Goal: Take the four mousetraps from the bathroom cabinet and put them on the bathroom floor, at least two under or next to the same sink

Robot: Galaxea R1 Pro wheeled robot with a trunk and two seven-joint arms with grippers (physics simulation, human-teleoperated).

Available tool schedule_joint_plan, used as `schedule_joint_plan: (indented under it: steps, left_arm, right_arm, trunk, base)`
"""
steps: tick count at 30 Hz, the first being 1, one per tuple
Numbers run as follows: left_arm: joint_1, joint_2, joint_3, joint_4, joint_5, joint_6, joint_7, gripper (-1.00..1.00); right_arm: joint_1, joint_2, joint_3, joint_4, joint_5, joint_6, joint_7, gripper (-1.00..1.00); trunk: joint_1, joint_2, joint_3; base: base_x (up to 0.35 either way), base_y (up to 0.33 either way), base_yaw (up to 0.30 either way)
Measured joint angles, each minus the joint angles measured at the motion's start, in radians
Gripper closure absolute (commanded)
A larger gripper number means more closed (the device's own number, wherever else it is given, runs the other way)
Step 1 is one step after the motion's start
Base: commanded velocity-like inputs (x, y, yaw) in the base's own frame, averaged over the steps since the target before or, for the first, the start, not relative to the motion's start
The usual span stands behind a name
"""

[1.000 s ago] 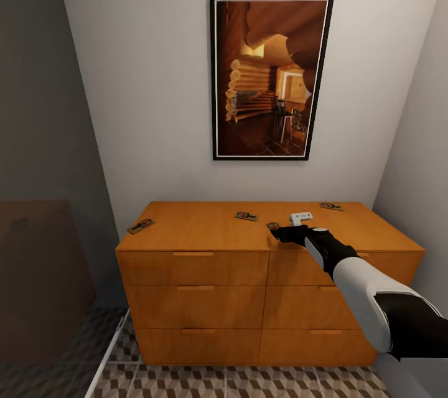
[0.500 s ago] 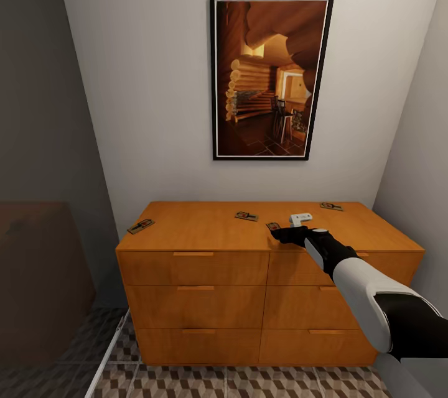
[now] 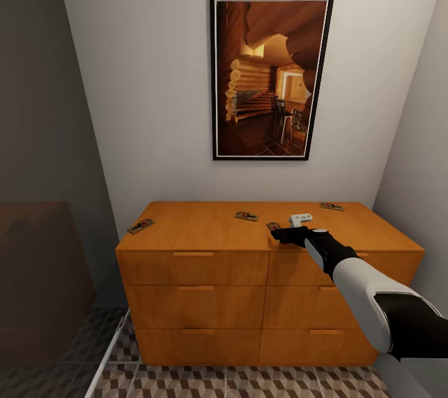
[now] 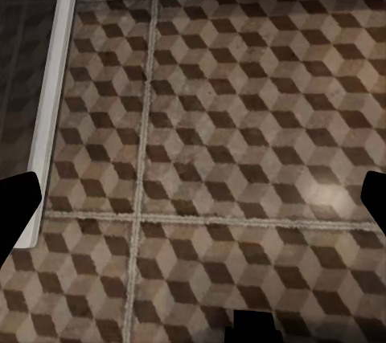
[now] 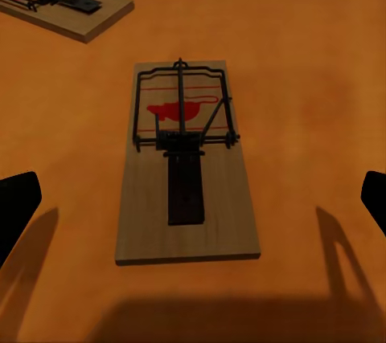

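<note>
The cabinet stands against the wall under a picture. Three mousetraps lie spread on its top: one at the left edge, one in the middle, one at the far right. Another mousetrap lies just ahead of my right gripper. In the right wrist view this trap lies flat between the spread fingers, my right gripper is open above it, and the middle trap sits beyond. My left gripper is open, empty, and points down at the bathroom floor.
A small white block is part of my right wrist. A white threshold strip borders the dark shower floor on the left. Walls close in behind the cabinet and to its right. The cabinet's drawers are shut.
</note>
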Motion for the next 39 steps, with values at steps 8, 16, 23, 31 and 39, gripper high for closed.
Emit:
schedule_joint_plan:
  steps: [8, 16, 23, 31, 39]
  left_arm:
    - [0.000, 0.000, 0.000, 0.000, 0.000, 0.000, 0.000, -1.00]
    - [0.000, 0.000, 0.000, 0.000, 0.000, 0.000, 0.000, -1.00]
    - [0.000, 0.000, 0.000, 0.000, 0.000, 0.000, 0.000, -1.00]
    - [0.000, 0.000, 0.000, 0.000, 0.000, 0.000, 0.000, -1.00]
    - [0.000, -0.001, 0.000, 0.000, 0.000, 0.000, 0.000, -1.00]
  right_arm:
    - [0.000, 0.000, 0.000, 0.000, 0.000, 0.000, -0.001, -1.00]
    - [0.002, 0.000, 0.000, 0.001, 0.000, -0.014, -0.001, -1.00]
    - [0.003, 0.000, 0.000, 0.024, 0.000, -0.041, -0.001, -1.00]
    - [0.003, 0.000, 0.000, 0.042, 0.000, -0.061, 0.000, -1.00]
    - [0.003, 0.000, 0.000, 0.078, 0.000, -0.093, 0.000, -1.00]
  trunk:
    - [0.000, 0.000, 0.000]
    - [0.000, 0.000, 0.000]
    - [0.000, 0.000, 0.000]
    - [0.000, 0.000, 0.000]
    - [0.000, 0.000, 0.000]
  base:
    - [0.000, 0.000, 0.000]
    - [0.000, 0.000, 0.000]
    - [0.000, 0.000, 0.000]
    - [0.000, 0.000, 0.000]
    - [0.000, 0.000, 0.000]
